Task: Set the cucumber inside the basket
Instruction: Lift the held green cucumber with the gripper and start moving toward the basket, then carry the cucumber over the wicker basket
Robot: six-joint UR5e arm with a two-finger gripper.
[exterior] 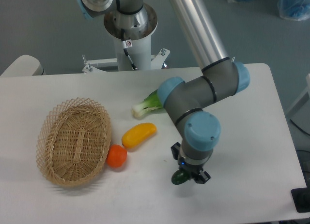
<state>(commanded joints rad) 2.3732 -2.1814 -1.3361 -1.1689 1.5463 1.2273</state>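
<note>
The cucumber (178,178), mostly hidden, is seen as a dark green end under the pincer (190,177), which appears closed on it, low over the white surface (252,137), well apart from the wicker basket (73,141).

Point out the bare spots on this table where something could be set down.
Bare tabletop right of the pincer, and the strip along the front edge. The basket is empty. Crowded: orange fruit, yellow fruit and bok choy cluster beside it.
</note>
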